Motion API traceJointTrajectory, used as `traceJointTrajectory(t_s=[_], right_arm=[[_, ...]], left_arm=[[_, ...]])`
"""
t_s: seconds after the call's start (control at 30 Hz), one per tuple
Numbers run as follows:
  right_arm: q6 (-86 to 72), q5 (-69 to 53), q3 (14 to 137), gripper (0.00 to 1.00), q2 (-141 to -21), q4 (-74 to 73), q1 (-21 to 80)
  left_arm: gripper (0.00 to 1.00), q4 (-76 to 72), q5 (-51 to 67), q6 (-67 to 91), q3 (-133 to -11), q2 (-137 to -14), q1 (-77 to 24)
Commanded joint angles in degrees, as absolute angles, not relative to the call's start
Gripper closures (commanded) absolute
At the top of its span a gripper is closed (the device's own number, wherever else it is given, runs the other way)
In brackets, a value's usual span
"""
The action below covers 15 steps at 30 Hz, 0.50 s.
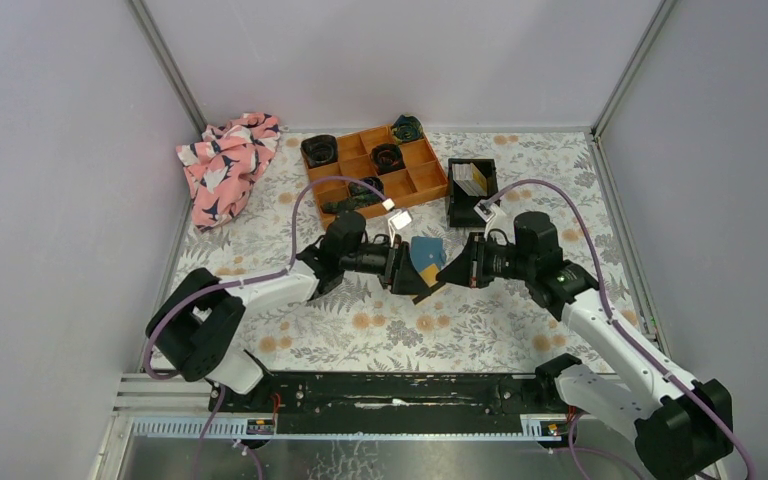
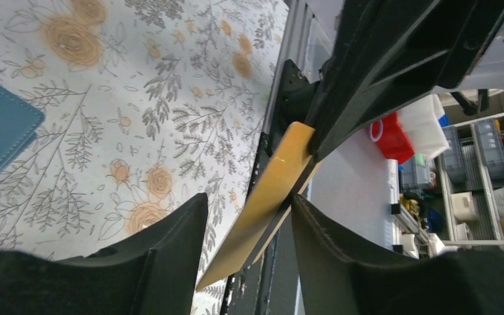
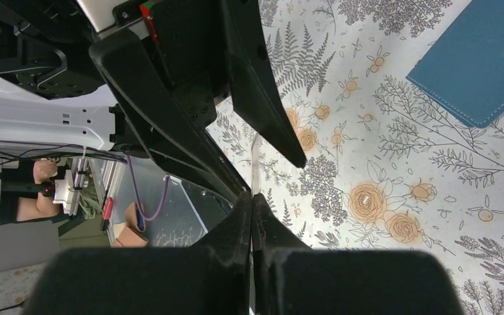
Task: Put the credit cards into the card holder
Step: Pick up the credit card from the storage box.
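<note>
Card holder (image 1: 425, 255) sits at centre between both arms, lying flat on the table (image 1: 480, 320). It's teal outside with a snap; the yellow-tan piece is a separate credit card. Right hand (image 3: 252, 197) is clenched on that card's thin edge. Left hand (image 2: 249, 200) is released, fingers either side of the card, not clamped.

Risk: it's a one-sided pinch, so the card can twist or slip out if the left hand closes off-centre. The pocket may also lie flat, blocking entry.

Other credit cards (image 1: 470, 178) are farther back, right of centre: a pale stack standing in the black bin (image 1: 452, 200). None seen in the holder.
</note>
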State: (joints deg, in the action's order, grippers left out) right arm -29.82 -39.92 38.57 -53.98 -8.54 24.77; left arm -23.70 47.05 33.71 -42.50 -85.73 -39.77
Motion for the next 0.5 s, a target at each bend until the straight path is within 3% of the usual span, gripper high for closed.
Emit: traceJointTrajectory(t_s=[0.0, 0.2, 0.37, 0.47], right_arm=[[-30.28, -41.93, 38.78, 1.00, -55.32, -4.21, 25.22], [-30.05, -41.75, 37.94, 1.00, -56.85, -3.25, 25.19], [-30.14, -41.51, 37.79, 1.00, -57.04, -2.70, 25.22], [-30.49, -41.30, 38.17, 1.00, -57.16, -2.15, 25.19]], left_arm=[[0.49, -30.24, 54.53, 35.74, -44.01, -86.70, -38.58], [0.58, -35.36, 55.60, 39.45, -42.52, -85.60, -36.72], [0.99, -37.70, 56.80, 41.30, -42.25, -86.45, -36.13], [1.00, -37.93, 57.36, 41.85, -42.28, -87.57, -36.11]])
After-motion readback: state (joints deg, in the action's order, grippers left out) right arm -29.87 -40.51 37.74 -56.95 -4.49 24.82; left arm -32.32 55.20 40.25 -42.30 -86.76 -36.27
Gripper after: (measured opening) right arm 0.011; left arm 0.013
